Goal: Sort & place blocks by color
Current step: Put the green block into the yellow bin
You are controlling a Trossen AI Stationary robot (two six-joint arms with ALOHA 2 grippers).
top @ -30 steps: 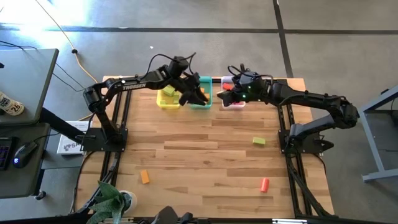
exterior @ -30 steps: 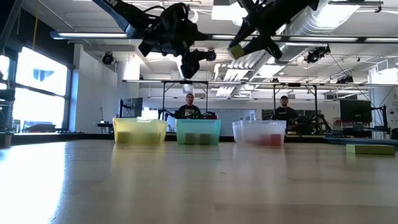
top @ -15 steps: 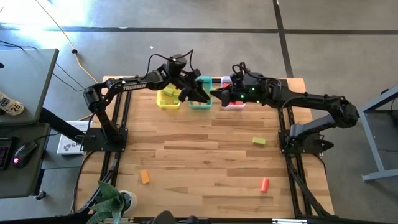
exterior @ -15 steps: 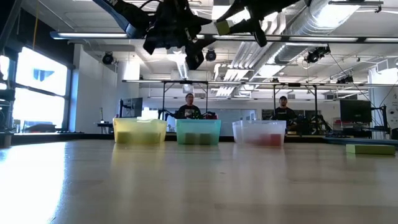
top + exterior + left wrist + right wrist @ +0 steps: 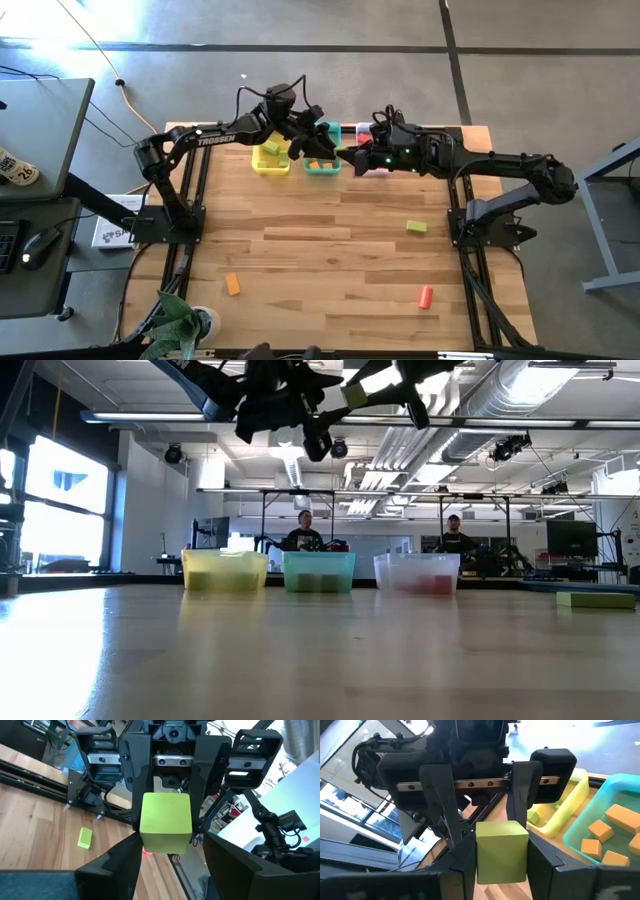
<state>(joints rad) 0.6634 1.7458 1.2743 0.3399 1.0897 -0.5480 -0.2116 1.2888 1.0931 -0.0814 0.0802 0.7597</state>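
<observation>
Two grippers are meeting above the teal bin [image 5: 322, 160]: my right gripper [image 5: 502, 865] is clamping its fingers on a light green block [image 5: 502, 851], roughly cubic with no evident long axis, flat faces level, between my left gripper's [image 5: 167, 851] spread fingers.

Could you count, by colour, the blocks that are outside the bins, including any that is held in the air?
Green cube in the right gripper: 1
Green block on the table: 1
Orange block on the table: 1
Red block on the table: 1
Total: 4
</observation>
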